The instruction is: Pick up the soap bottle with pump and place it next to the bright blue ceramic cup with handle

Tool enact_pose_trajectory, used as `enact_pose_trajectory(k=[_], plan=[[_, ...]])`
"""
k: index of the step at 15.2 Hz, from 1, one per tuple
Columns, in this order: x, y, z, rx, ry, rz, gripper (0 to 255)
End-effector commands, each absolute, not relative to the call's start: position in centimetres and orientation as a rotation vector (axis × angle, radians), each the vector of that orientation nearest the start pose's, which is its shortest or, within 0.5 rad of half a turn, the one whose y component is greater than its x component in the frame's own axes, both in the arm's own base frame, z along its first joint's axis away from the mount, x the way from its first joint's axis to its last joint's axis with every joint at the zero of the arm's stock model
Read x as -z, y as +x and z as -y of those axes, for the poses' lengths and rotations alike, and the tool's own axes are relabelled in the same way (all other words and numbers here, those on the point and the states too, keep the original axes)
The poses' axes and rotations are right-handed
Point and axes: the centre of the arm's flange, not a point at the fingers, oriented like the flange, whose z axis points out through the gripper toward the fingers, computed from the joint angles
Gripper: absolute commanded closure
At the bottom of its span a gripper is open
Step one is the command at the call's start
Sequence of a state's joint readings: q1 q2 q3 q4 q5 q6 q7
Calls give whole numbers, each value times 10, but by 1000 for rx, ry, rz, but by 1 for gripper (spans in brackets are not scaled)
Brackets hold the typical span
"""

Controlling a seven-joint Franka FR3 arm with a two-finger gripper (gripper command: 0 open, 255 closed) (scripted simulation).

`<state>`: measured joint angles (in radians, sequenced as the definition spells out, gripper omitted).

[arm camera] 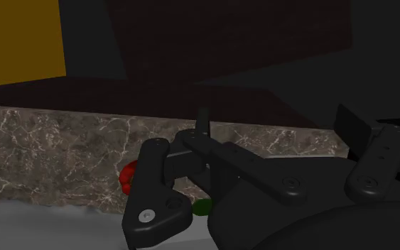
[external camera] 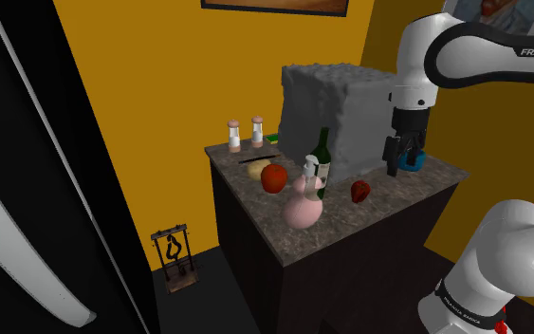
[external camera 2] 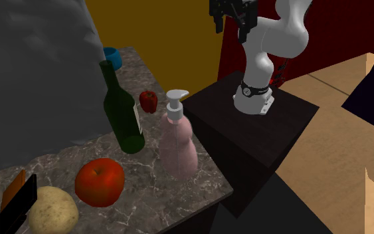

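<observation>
The soap bottle (external camera: pixel 302 207) (external camera 2: pixel 178 146) is pale pink, with a bulbous body that narrows to a white pump head. It stands upright near the front edge of the marbled counter (external camera: pixel 402 194) (external camera 2: pixel 145 199), at the middle of the shoulder view. A dark green wine bottle (external camera: pixel 322 159) (external camera 2: pixel 121 110) stands just behind it, and a red fruit (external camera: pixel 274 177) (external camera 2: pixel 99 181) lies nearby. The blue cup (external camera: pixel 413 161) (external camera 2: pixel 113 57) sits well apart at the counter's other end. Right of centre in the shoulder view, the black gripper (external camera: pixel 403 161) (external camera 2: pixel 232 26) hangs by the cup, released and empty.
</observation>
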<state>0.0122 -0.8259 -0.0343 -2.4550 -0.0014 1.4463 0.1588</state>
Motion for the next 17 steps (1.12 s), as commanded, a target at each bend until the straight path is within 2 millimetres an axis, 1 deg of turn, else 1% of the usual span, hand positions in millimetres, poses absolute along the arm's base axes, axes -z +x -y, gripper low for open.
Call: enact_pose_trajectory(k=[1, 17], plan=[[-546, 279, 9, -288, -3107, -261, 0], [-524, 476, -37, -192, -3173, -198, 0]])
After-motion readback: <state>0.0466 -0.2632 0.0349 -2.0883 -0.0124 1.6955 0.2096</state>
